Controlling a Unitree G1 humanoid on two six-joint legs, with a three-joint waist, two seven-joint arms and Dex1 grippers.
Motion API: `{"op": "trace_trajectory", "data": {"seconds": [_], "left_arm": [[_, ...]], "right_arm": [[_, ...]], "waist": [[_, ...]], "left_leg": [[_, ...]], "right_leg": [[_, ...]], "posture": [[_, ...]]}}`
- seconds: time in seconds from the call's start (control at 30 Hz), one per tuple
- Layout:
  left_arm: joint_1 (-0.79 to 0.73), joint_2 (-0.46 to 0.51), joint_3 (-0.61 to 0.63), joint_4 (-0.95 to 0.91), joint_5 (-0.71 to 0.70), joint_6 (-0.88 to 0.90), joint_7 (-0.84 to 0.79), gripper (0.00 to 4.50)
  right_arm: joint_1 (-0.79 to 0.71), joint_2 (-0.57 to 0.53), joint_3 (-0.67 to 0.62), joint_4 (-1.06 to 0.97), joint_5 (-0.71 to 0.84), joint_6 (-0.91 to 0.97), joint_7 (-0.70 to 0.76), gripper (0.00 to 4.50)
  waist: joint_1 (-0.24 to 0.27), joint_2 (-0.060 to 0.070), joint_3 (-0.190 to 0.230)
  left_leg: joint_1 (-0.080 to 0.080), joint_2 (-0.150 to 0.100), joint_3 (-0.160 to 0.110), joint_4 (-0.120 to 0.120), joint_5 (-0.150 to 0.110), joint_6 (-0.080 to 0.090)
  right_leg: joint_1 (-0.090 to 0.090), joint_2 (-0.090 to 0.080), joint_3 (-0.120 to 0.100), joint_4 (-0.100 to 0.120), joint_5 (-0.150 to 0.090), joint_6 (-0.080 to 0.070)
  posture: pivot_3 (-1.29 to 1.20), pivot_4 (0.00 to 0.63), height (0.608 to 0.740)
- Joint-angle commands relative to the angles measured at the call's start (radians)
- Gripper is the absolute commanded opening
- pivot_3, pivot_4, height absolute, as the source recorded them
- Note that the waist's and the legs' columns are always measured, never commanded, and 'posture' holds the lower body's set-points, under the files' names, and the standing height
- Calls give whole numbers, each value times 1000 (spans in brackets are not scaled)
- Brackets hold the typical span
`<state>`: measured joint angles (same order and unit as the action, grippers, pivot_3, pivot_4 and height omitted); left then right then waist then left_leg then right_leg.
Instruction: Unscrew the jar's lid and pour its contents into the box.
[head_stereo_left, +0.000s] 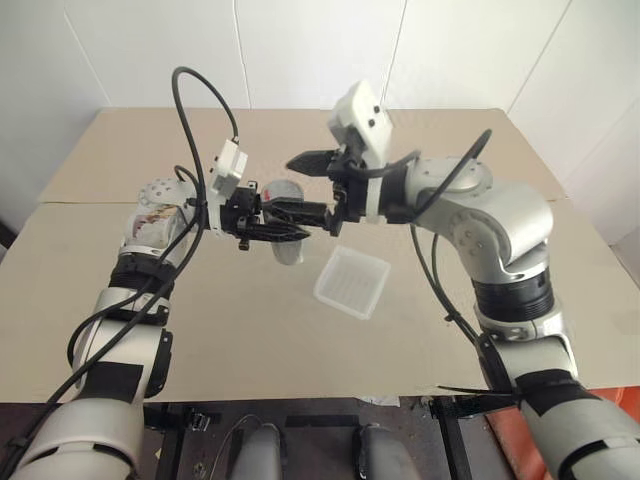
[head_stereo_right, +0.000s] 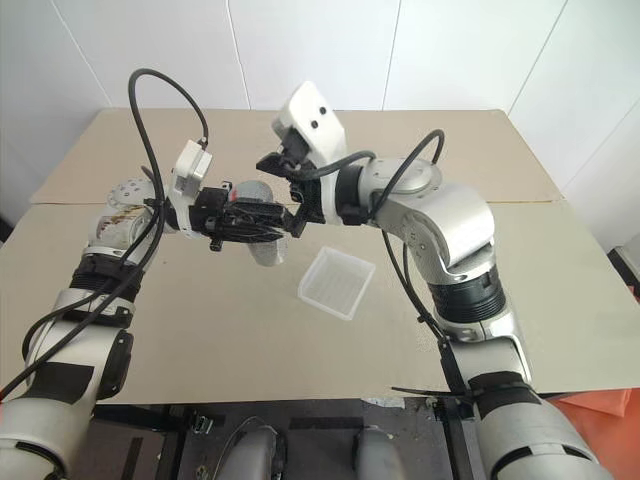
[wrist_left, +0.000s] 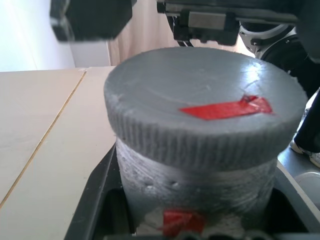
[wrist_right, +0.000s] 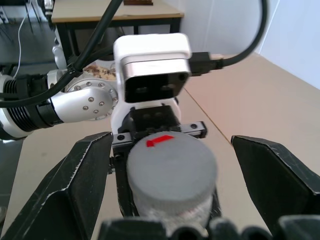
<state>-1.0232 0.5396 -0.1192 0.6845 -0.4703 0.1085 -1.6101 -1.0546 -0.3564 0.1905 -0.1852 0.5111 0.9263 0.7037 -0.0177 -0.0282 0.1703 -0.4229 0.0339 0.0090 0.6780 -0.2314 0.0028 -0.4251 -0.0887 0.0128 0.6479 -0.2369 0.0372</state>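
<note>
Grey-silver and still screwed down, the lid (wrist_right: 170, 167) sat on the jar (wrist_left: 195, 192), so the unscrewing was not yet complete. Your left pincer (head_stereo_left: 285, 222) was clamped on the jar, held in the air beside and above the box (head_stereo_left: 352, 281). Your right pincer (wrist_right: 172, 182) stood spread wide, one finger either side of the lid, not touching. Unscrewing and pouring remained; the box lay on the worktop (head_stereo_left: 120, 290) with nothing visible in it.
</note>
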Motion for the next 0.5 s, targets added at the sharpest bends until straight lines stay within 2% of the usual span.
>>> {"op": "trace_trajectory", "data": {"seconds": [0.03, 0.5], "left_arm": [[-37, 3, 10, -12, -4, -12, -4, 1989], [-38, 10, 11, -12, -6, -12, -4, 1989]], "right_arm": [[-27, 6, -1, 0, -25, -16, -17, 4435], [-11, -18, -23, 28, -66, -34, 15, 4435]], "waist": [[0, 0, 0], [0, 0, 0]], "left_leg": [[0, 0, 0, 0, 0, 0], [0, 0, 0, 0, 0, 0]], "right_leg": [[0, 0, 0, 0, 0, 0], [0, 0, 0, 0, 0, 0]], "posture": [[0, 150, 740], [0, 150, 740]]}}
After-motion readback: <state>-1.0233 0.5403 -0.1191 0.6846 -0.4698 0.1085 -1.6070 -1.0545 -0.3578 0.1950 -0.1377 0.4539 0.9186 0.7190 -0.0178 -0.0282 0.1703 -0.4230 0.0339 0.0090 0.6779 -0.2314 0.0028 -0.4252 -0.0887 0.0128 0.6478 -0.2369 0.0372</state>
